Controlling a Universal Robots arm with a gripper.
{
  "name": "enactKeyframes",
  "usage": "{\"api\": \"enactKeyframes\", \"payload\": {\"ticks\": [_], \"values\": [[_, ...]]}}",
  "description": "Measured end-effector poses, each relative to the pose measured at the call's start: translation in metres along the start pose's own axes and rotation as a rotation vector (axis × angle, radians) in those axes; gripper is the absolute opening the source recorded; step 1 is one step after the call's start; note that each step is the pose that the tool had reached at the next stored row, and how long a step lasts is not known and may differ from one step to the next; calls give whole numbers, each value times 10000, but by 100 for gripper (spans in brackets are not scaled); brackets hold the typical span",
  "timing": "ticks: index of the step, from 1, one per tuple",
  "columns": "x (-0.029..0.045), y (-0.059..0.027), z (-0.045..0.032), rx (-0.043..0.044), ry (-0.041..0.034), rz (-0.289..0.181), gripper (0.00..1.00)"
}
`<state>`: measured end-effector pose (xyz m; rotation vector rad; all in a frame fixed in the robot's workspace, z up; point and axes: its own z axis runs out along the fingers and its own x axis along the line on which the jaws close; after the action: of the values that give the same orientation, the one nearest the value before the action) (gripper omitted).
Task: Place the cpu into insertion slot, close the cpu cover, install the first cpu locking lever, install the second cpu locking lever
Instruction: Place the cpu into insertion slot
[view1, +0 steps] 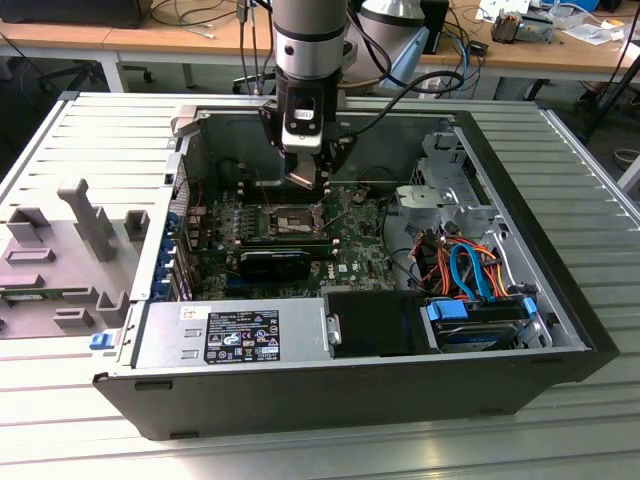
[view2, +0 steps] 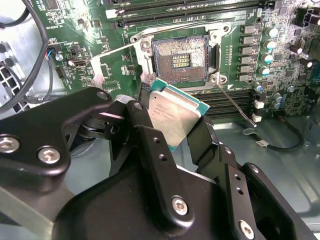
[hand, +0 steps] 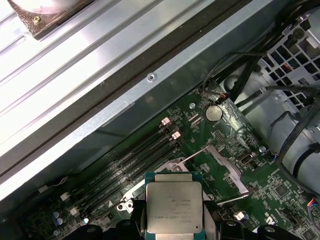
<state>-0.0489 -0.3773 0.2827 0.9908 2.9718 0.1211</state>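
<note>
My gripper (view2: 172, 122) is shut on the cpu (view2: 175, 111), a flat square chip with a silvery top and green rim, pinched by its edges between the black fingers (view2: 204, 134). In the exterior view the gripper (view1: 304, 182) hangs inside the open computer case with the cpu (view1: 300, 179) just above and behind the insertion slot (view1: 283, 222). The insertion slot (view2: 180, 59) lies bare, its dark pin field showing. The cpu cover (view2: 107, 59) is swung open beside it. One thin wire locking lever (view2: 235, 102) sticks out raised from the socket corner. The first wrist view shows the cpu (hand: 170, 205) from above.
The motherboard (view1: 355, 235) lies in the case, with long black memory slots (hand: 135, 160) beside the socket and a dark card (view1: 275, 262) in front of it. Orange and blue cables (view1: 465, 265) and a drive bay (view1: 480, 325) fill the exterior view's right. A power supply (view1: 230, 335) sits in front.
</note>
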Motion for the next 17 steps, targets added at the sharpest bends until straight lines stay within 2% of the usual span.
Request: {"api": "enactKeyframes", "payload": {"ticks": [17], "values": [[0, -1, 7, -4, -19, 247, 54]]}}
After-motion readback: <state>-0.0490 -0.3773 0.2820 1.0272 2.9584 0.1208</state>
